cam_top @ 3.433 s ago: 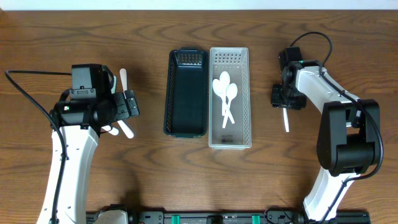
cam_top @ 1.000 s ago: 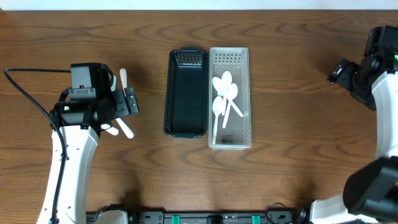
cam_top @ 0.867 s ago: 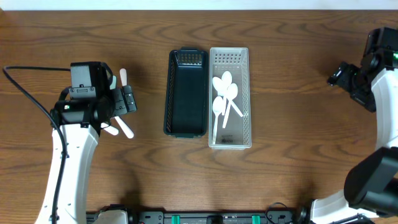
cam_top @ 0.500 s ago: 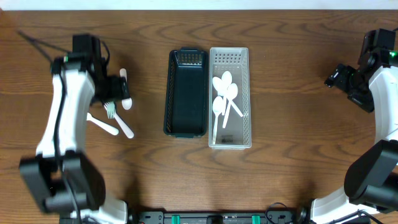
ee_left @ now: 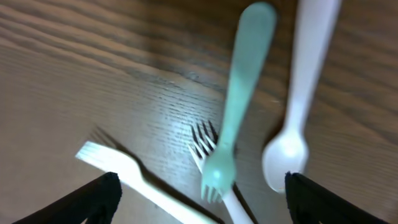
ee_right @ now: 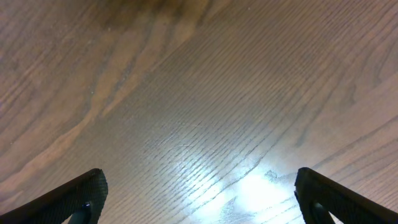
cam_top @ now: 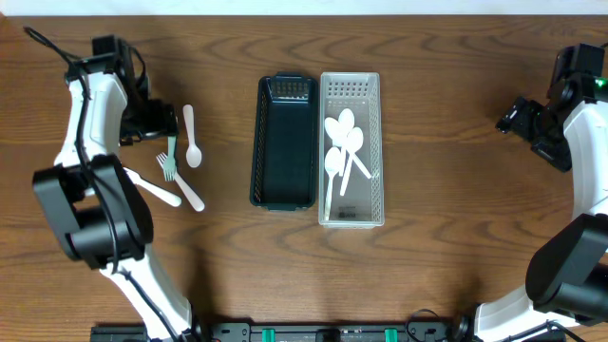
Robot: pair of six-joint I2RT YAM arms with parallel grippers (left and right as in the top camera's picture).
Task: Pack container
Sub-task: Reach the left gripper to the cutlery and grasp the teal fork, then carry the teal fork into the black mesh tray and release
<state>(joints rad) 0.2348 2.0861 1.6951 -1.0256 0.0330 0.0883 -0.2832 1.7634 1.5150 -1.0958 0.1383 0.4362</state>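
Near the left edge of the wooden bench [cam_top: 456, 266], toward the far corner, our left gripper [cam_top: 161, 121] hangs over a small heap of loose plastic cutlery. In the left wrist view its two fingertips [ee_left: 93, 199] sit at the lower corners, spread wide with nothing between them.

Below it a green fork [ee_left: 239, 93] lies with its tines toward the near edge. Its head rests across the tines of a white fork [ee_left: 202, 138]. A second white fork [ee_left: 134, 174] lies just to the left, angled across the wood. A white spoon [ee_left: 298, 93] lies just right of the green fork, roughly parallel to it, bowl toward the near edge.

At the middle of the bench two long baskets stand side by side, their long walls touching. The black basket [cam_top: 256, 142] on the left holds nothing. The white basket [cam_top: 380, 142] on the right holds four white spoons [cam_top: 342, 142], overlapping, bowls toward the far edge.

By the right edge we see the right gripper [cam_top: 518, 116], well apart from the baskets. Its wrist view shows only bare wood, with the fingertips [ee_right: 74, 196] wide apart and holding nothing.
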